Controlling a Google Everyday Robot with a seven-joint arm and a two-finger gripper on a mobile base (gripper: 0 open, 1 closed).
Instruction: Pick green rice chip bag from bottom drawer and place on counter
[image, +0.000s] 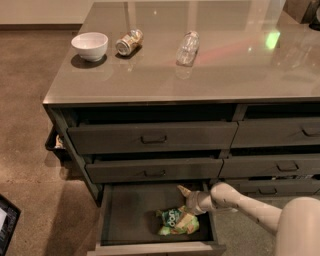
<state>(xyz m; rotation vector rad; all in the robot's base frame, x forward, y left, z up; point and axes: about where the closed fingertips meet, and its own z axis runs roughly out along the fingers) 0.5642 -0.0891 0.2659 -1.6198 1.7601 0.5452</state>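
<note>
The reaching step is judged to be in hand; the bottom drawer (107, 215) is seen pulled open, and the green rice chip bag (177, 223) is found lying inside it, toward the right side of the drawer floor, crumpled and not lifted. The tool (189, 198) is held low inside the drawer, just above the bag's upper right edge, at the end of the pale arm (240, 201) that is brought in from the right; the tool is wide open, and contact with the bag cannot be confirmed.

For the next move, a short descent onto the bag's crinkled top is judged to be called for, followed by a firm closing, a lift clear of the drawer's front wall, and a carry up to the counter (225, 75); free space is offered there to the right of the white bowl (90, 45), the tin can (129, 42) and the clear plastic bottle (187, 47).

White lettering is made out on the bag, but no word can be read; the can's label is likewise not legible.
</note>
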